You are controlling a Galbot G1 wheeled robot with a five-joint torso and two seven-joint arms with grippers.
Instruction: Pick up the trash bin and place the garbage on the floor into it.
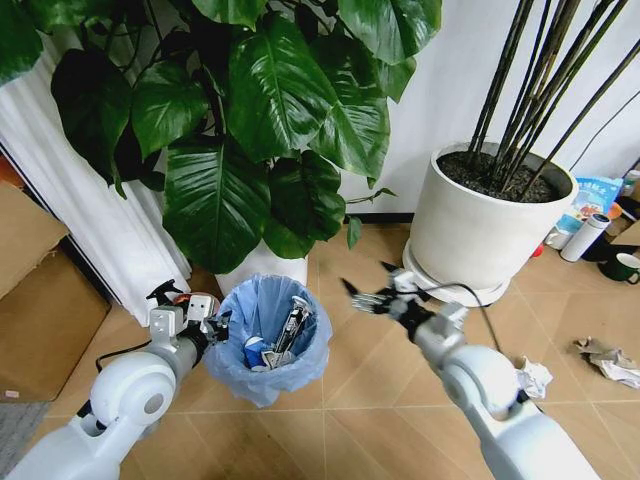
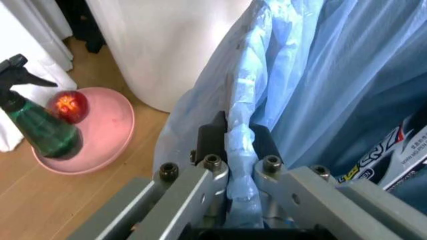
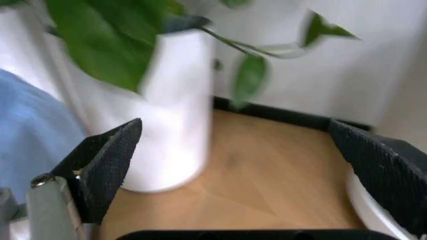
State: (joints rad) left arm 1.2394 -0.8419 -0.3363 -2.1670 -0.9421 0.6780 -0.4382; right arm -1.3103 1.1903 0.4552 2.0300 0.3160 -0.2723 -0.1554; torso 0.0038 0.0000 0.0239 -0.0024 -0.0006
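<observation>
- The trash bin (image 1: 268, 338), lined with a crinkly light-blue bag, sits low over the tiled floor (image 1: 380, 400) in front of the narrow white pot (image 1: 262, 266) of the broad-leaved plant (image 1: 250, 120).
- The left gripper (image 1: 215, 327) is at the bin's left rim, its black pads (image 2: 212, 136) pinching a fold of the blue liner (the wrist view shows the plastic squeezed between them).
- Inside the bin lie a dark tube-like wrapper (image 1: 291, 323) and a small blue-white piece (image 1: 255, 352).
- The right gripper (image 1: 372, 290) hangs just right of the bin, fingers spread wide and holding nothing.
- Garbage still on the floor: a crumpled white paper wad (image 1: 535, 377) beside the right arm, and a darker crumpled piece (image 1: 610, 360) near the floor's right edge.
- A big white pot (image 1: 480, 225) stands beyond the right gripper.
</observation>
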